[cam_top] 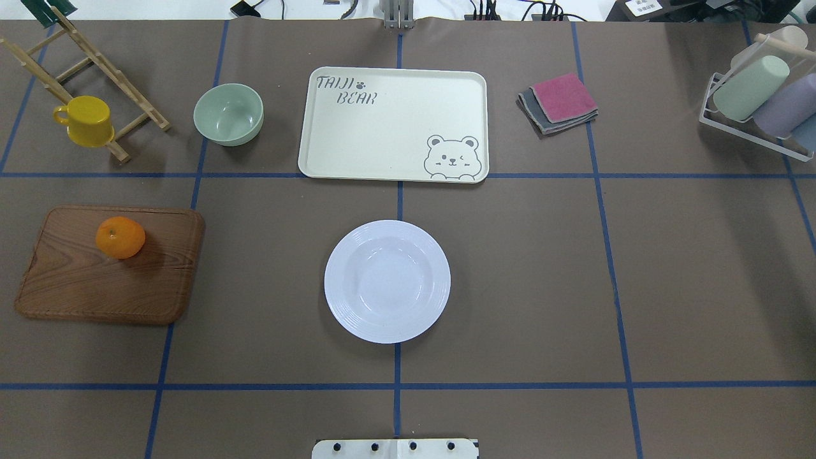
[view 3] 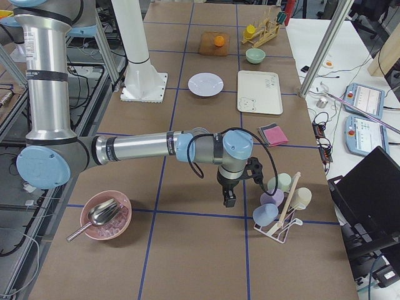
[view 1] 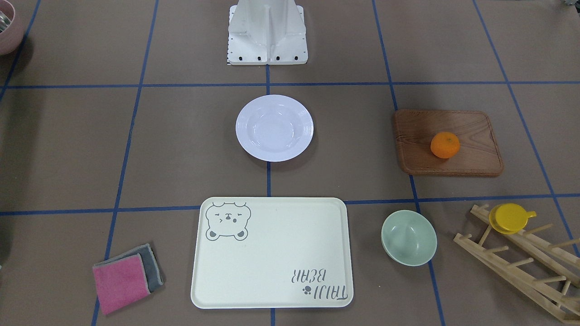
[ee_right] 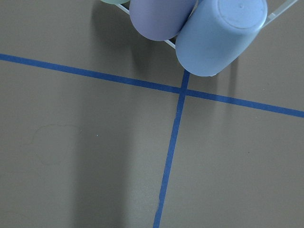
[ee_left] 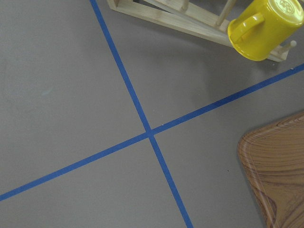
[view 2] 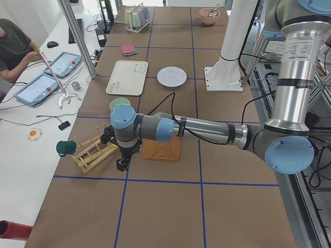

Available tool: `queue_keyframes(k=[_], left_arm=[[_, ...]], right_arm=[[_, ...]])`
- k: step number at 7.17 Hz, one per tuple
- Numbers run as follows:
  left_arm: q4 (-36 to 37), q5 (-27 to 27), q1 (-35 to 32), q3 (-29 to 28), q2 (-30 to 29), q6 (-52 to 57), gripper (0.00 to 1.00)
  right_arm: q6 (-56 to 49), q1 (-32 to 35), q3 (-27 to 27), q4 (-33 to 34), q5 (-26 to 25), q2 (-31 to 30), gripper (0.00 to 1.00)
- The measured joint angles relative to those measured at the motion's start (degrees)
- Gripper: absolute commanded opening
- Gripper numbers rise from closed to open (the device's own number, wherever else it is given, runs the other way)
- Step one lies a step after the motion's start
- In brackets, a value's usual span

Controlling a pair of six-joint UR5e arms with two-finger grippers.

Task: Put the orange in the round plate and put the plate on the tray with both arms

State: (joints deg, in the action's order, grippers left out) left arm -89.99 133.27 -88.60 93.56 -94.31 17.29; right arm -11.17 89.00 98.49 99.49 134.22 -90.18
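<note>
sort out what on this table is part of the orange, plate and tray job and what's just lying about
For the job:
orange
round plate
tray
left arm
right arm

Lying about:
wooden board, though the orange sits on it
green bowl
yellow cup on the wooden rack
folded cloths
pastel cups
pink bowl

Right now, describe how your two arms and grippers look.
The left arm and the right arm are both silver-grey tubes with round light-blue joint caps. Each has black rings on the upper tube and a black cable looping along the forearm. The left gripper and right gripper are small, black and blocky.
</note>
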Motion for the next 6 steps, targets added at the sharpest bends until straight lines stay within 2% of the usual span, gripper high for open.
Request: queue_keyframes(k=[6], left_arm=[[-3.2,1.4,0.3,0.4,0.0,-0.6,0.99]], right_arm=[[0.2,-4.9,-0.8,-1.2,-0.1,1.2,1.00]])
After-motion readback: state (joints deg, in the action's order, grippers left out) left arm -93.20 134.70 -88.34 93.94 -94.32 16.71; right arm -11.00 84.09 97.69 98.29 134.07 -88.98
